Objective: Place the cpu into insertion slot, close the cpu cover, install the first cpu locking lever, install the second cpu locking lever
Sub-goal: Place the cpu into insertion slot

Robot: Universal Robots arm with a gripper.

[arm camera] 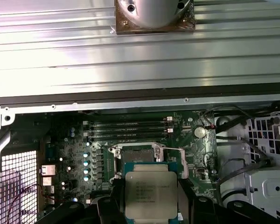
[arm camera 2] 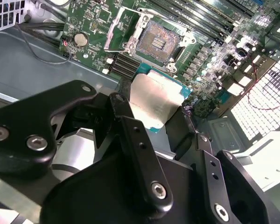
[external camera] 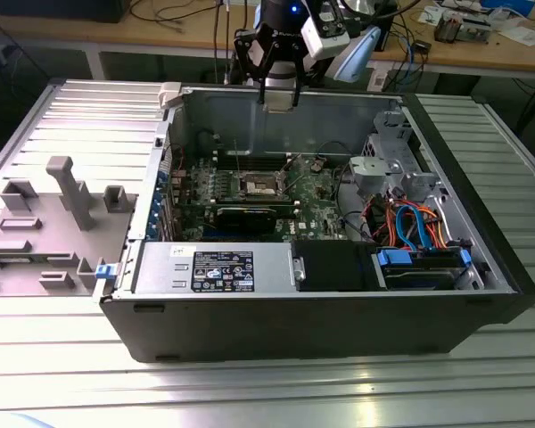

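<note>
First wrist view: cpu [arm camera: 150, 193] between fingers [arm camera: 184, 203], off insertion slot [arm camera: 139, 155].

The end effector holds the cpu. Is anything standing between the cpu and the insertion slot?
Nothing visible does. The end effector grips the cpu above the board. In the second wrist view the insertion slot lies bare beyond it, and the cpu cover is swung up to one side, off the slot.
</note>
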